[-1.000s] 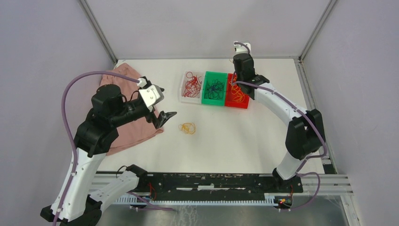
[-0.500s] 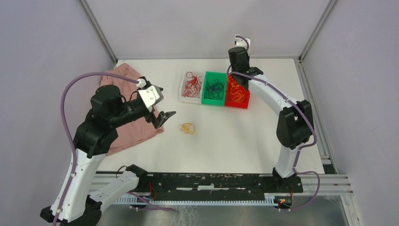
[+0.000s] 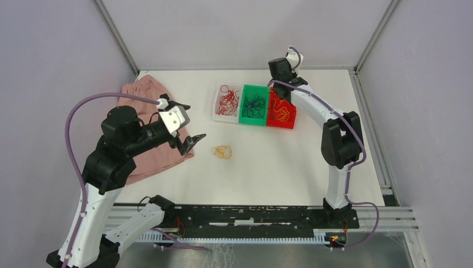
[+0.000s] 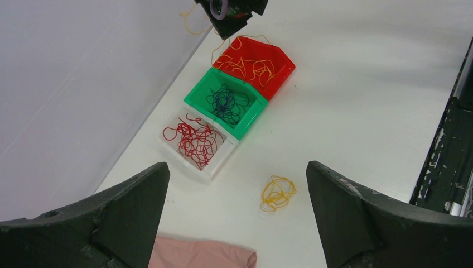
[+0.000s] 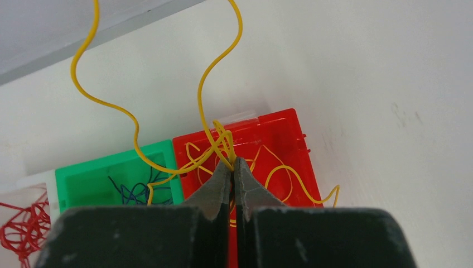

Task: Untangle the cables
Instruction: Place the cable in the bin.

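White table (image 3: 279, 162), lilac walls (image 3: 223, 33), cables (image 3: 227, 100) in bins (image 3: 252, 121)

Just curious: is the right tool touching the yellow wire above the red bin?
Touching. The right wrist view shows the right tool shut, pinching the yellow wire between its tips.

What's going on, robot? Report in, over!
Right gripper shut on yellow cables, over the red bin. Left gripper open, empty, beside the pink cloth. One yellow bundle loose on the table. Nothing blocking it.
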{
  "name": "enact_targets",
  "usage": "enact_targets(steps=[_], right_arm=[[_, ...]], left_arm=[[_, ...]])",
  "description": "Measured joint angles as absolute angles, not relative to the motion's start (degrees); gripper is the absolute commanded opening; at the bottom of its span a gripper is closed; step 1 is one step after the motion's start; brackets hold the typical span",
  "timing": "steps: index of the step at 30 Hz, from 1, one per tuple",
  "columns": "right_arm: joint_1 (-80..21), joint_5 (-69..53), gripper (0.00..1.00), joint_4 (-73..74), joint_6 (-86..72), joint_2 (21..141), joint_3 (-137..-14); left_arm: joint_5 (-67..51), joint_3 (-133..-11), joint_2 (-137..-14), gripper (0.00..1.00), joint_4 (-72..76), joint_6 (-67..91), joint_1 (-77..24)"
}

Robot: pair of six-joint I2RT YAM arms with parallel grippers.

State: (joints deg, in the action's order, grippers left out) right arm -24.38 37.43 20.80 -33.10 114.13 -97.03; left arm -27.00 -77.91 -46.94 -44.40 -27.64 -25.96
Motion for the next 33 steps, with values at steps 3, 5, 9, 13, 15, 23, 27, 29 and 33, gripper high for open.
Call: enact_targets(steps=[3,5,9,13,15,23,27,29,33], right_arm=[[-22.94,37.15,0.00,22.22,-38.96,114.13,-96.99],[-22.22,37.10,0.00,23.38,-42.09,114.19,-96.99],[-21.37,37.85,0.00,25.65,-45.15,114.50,-96.36],[-21.37,39.05,0.00,26.30,-45.19,114.52,-93.27],[-21.37,39.24,0.00,26.92,-44.69,114.65,-91.83],[-22.33,39.29,0.00,30.00,-39.22,119.24,-93.95],[-24.14,40.14,0.00,31.59,-35.97,121.78,-96.82],[-24.88,40.32,0.00,32.95,-35.03,123.28,-98.80],[-25.87,40.42,0.16,35.48,-34.28,126.15,-101.97]], left_arm=[[-27.00,-77.91,-46.74,0.99,-44.40,-27.68,-25.96],[-27.00,-77.80,-46.70,0.99,-44.40,-27.70,-25.96],[-27.00,-77.45,-46.70,0.99,-44.47,-27.79,-25.96],[-27.03,-77.38,-46.70,0.99,-44.47,-27.94,-25.96],[-27.03,-77.38,-46.72,0.99,-44.47,-28.03,-25.96],[-27.05,-77.38,-46.78,0.99,-44.45,-28.03,-25.96],[-27.05,-77.38,-46.78,0.99,-44.47,-28.03,-25.96],[-27.05,-77.38,-46.76,0.99,-44.47,-28.03,-25.96],[-27.03,-77.38,-46.76,0.99,-44.45,-28.05,-25.96]])
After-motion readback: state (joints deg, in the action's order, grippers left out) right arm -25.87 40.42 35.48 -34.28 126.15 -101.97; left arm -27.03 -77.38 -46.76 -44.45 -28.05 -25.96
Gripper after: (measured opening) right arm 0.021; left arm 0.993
